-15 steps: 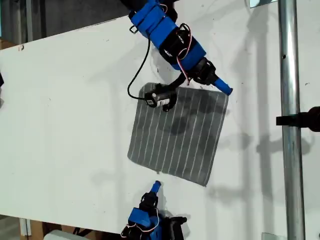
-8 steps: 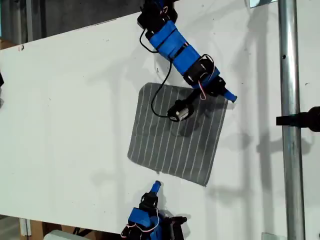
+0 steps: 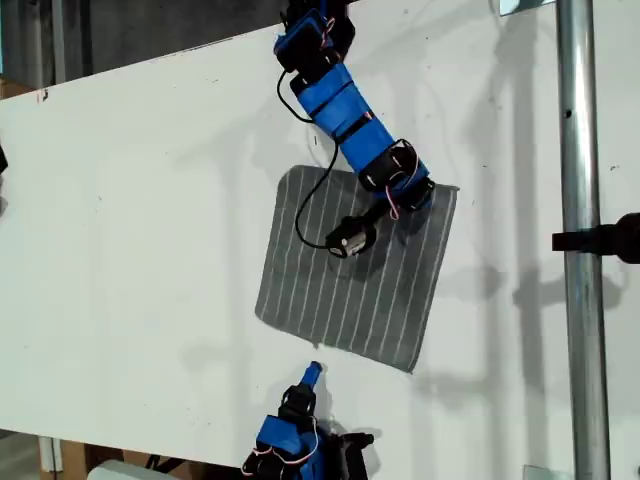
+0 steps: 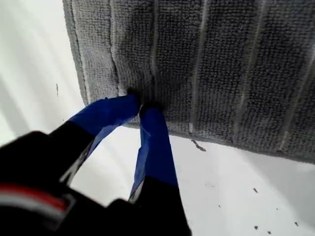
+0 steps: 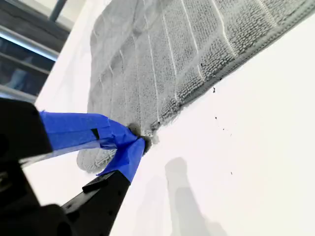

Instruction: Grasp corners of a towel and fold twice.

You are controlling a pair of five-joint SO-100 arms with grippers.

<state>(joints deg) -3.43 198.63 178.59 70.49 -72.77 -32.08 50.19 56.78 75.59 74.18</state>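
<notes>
Towel (image 3: 350, 270) flat on the tabletop (image 3: 150, 200)!
My first tool (image 4: 141, 105) is clenched on its edge beside a corner (image 4: 74, 10); my second tool (image 5: 140, 140) sits pinched together by the opposite edge.

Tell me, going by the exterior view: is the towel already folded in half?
No, the towel lies spread open and flat on the white table, with no fold showing.

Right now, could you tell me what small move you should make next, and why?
I would probably ease my second gripper toward the towel, to the edge facing it. My first gripper looks closed on the opposite edge beside a corner, while in the exterior view the second sits short of the cloth, jaws together.
</notes>
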